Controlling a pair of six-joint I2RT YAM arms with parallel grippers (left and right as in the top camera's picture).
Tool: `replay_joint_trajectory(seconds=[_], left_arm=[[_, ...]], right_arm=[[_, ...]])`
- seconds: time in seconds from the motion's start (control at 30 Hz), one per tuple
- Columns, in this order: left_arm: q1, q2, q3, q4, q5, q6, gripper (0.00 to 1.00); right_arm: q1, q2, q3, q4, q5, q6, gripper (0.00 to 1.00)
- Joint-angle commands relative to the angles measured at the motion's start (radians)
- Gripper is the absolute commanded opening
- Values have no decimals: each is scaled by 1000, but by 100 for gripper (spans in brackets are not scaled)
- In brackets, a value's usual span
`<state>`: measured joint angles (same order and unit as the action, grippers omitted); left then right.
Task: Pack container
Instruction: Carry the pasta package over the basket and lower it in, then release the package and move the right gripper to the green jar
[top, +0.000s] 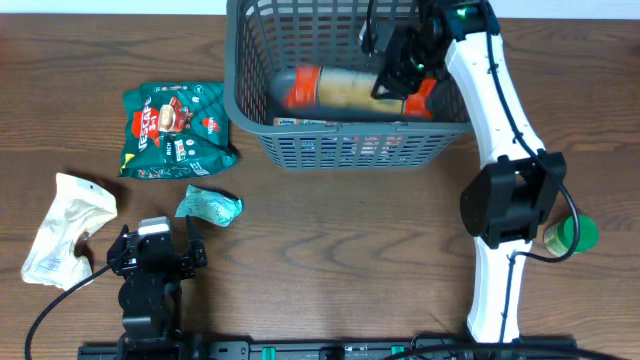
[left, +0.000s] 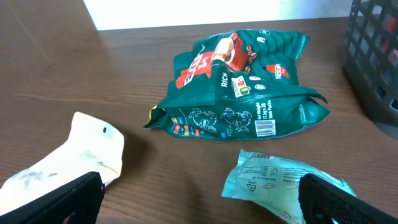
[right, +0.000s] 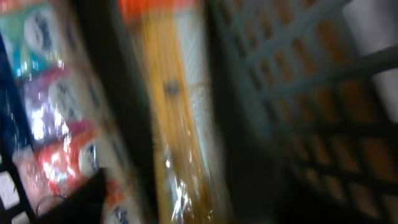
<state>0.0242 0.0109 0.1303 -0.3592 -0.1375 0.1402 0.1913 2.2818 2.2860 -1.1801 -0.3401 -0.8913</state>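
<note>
The container (top: 350, 148), a dark grey lattice basket, stands at the table's far middle; its wall (right: 311, 93) fills the right of the blurred right wrist view. Inside it lies a long yellow packet with orange ends (top: 345, 90), also seen as a yellow packet (right: 180, 124) running between my right gripper's spread fingers. My right gripper (top: 400, 62) is down inside the basket, open (right: 189, 202); one dark finger (right: 87, 198) shows at the lower left, apart from the packet. My left gripper (top: 158, 245) rests near the front left, open (left: 202, 202), holding nothing.
On the table left of the basket (left: 376, 62) lie a green snack bag (top: 175, 130) (left: 239, 84), a small teal packet (top: 210, 205) (left: 280, 180) and a white pouch (top: 65, 225) (left: 74, 155). More colourful packets (right: 56, 124) lie in the basket. A green-lidded object (top: 575, 232) sits behind the right arm's base.
</note>
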Motion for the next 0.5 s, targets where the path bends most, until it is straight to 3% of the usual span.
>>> replay_joint_trajectory(seconds=[0.0,0.17,0.3,0.37,0.47], left_arm=[[-4,-7,-20,-5,-4,16,98],[-4,-7,-20,-5,-4,16,98],[-4,-7,-20,-5,-4,16,98],[-4,-7,-20,-5,-4,16,99],[-4,-7,-20,-5,-4,16,98]], right_arm=[[7,-57,24,26,-42,97,96],[8,-128,24,61,-36,204,99],[7,-234,24,72,103,397,99],[3,-293,24,82,280,566,99],[-23,-386,24,35,705,1039,99]])
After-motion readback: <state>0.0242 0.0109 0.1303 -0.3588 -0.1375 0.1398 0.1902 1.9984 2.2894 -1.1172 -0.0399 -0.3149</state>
